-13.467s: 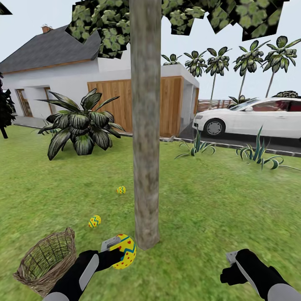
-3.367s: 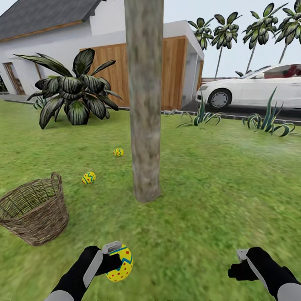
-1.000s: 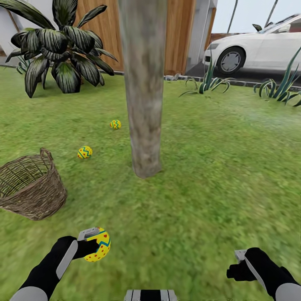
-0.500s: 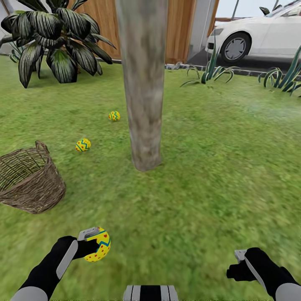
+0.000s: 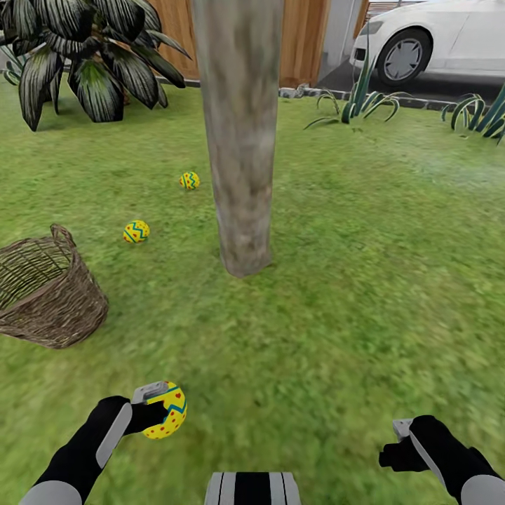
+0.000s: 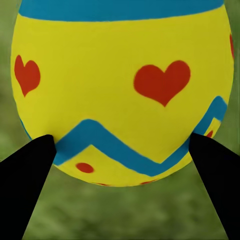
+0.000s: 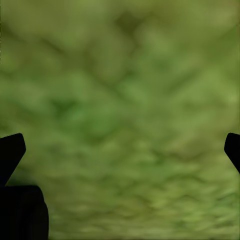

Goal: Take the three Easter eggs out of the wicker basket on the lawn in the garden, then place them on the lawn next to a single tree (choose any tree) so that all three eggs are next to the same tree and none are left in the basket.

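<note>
My left gripper is shut on a yellow Easter egg with red hearts and a blue zigzag, held above the lawn at the lower left. That egg sits between the dark fingertips in the left wrist view. Two more eggs lie on the grass left of the tree trunk: one nearer the basket, another farther back. The wicker basket stands at the left and looks empty. My right gripper hovers at the lower right, open over grass.
A broad-leaved dark plant grows at the back left. Behind the tree stands a wooden-slat wall. A white car is parked at the back right behind spiky plants. Open grass stretches right of the trunk.
The head view has tilted downward and closed in, so tree, basket and eggs sit higher and nearer. My left gripper still holds the egg. The right arm is unchanged.
</note>
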### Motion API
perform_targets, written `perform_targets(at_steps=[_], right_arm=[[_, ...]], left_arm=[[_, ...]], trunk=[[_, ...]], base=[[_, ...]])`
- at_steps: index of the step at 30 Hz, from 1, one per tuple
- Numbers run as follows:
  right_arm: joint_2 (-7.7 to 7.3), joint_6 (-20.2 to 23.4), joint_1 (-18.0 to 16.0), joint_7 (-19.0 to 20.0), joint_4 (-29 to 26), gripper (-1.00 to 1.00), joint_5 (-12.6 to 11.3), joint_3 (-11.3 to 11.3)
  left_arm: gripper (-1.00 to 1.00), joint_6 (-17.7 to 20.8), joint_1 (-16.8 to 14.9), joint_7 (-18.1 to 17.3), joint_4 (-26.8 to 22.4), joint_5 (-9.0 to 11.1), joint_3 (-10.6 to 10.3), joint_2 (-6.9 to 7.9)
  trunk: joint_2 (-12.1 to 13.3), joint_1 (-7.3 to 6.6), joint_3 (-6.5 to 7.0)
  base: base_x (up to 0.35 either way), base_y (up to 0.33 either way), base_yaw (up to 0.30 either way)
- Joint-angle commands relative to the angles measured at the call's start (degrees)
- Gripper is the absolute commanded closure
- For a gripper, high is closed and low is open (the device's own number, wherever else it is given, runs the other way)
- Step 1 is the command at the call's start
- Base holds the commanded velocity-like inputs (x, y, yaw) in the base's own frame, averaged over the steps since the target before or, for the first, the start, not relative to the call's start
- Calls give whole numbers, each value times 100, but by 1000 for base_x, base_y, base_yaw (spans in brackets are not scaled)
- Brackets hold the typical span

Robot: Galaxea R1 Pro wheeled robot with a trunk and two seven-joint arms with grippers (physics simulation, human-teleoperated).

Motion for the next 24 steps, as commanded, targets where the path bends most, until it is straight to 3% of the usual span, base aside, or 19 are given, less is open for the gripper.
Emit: perform_targets(at_steps=[1, 9, 21, 22, 24], right_arm=[[-4, 23, -2, 19, -8, -100, 5, 33], [3, 23, -2, 19, -8, -100, 5, 39], [20, 23, -2, 19, -1, -100, 5, 41], [20, 23, -2, 19, 0, -100, 5, 42], [20, 16, -2, 17, 0, -100, 5, 42]], left_arm=[[100, 24, -2, 40, -7, 55, -3, -4], [100, 16, -1, 44, -4, 55, -6, -7], [100, 6, -1, 40, 10, 55, -20, -94], [-100, 6, -1, 40, 15, 55, -21, -95], [-100, 6, -1, 34, 32, 55, -21, -95]], trunk=[[-2, -1, -4], [-12, 20, -181], [-12, 20, -181], [-12, 20, -181], [-12, 20, -181]], base=[[0, 0, 0], [0, 0, 0], [0, 0, 0], [0, 0, 0], [0, 0, 0]])
